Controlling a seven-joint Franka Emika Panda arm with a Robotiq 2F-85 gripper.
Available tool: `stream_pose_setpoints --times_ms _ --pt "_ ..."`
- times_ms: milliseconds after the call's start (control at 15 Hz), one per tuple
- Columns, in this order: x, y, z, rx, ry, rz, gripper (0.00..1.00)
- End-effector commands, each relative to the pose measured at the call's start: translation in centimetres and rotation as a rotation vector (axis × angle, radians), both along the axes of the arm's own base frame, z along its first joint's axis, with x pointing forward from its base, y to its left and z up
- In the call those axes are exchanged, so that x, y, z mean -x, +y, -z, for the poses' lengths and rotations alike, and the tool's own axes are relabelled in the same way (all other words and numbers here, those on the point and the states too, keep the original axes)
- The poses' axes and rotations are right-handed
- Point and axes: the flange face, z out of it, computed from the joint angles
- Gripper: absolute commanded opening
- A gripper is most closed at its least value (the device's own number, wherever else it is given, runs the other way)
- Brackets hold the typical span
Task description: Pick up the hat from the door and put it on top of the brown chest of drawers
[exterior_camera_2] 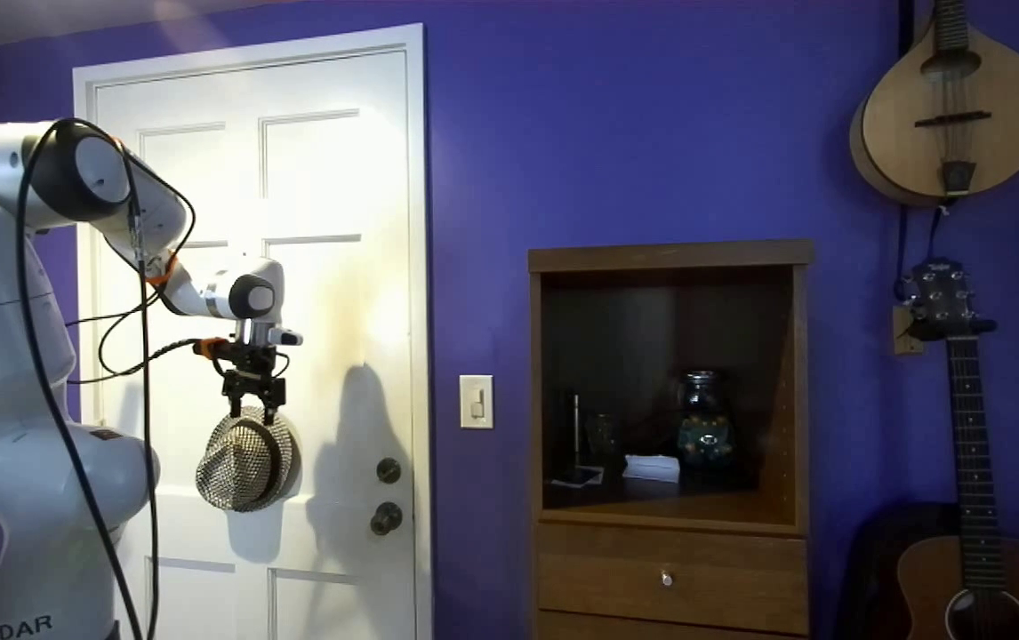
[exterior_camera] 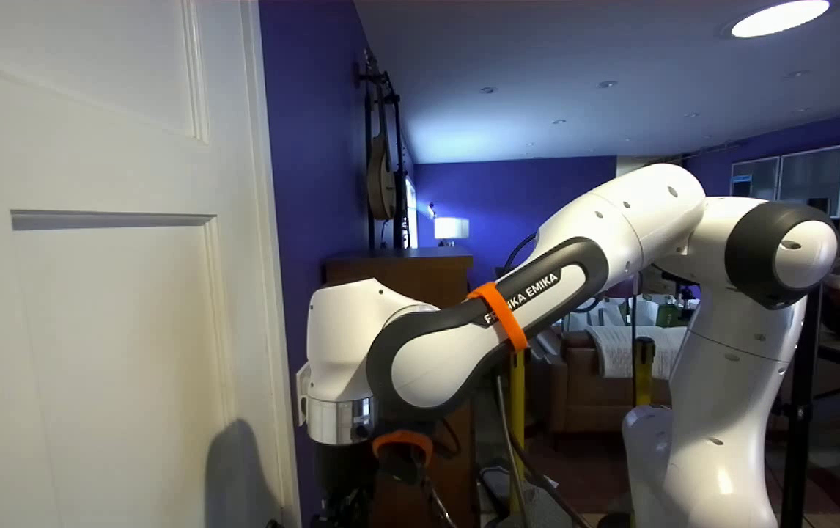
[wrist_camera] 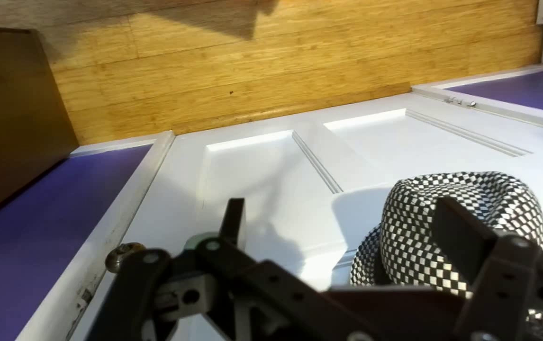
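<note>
- Chest (exterior_camera_2: 669,257): its open compartment (exterior_camera_2: 612,333) holds a jar (exterior_camera_2: 703,431), a white paper (exterior_camera_2: 652,468) and a thin upright stick (exterior_camera_2: 576,427); the jar's contents are too dim to tell.
- Upper drawer (exterior_camera_2: 598,569): closed, just below the compartment.
- Hat (exterior_camera_2: 236,467): at the door (exterior_camera_2: 332,329), just below the gripper (exterior_camera_2: 252,415).
- Gripper: fingers (wrist_camera: 461,234) spread apart; in the wrist view one overlaps the hat, contact unclear.
</note>
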Motion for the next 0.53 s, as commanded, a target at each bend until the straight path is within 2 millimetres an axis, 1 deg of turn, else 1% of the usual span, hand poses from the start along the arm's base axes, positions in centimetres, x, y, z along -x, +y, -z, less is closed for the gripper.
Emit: stream_pose_setpoints --times_ms 0,67,133,333,467 --pt "0.0 0.0 0.0 0.0 0.001 0.0 1.0" --pt "0.0 0.0 0.0 0.0 0.001 0.0 1.0" --pt "0.0 0.4 0.1 -0.005 0.0 -0.019 1.0" --pt "0.3 2.4 0.3 -0.024 -0.002 -0.07 1.0" --pt "0.8 4.1 0.4 -0.029 -0.01 -0.111 1.0"
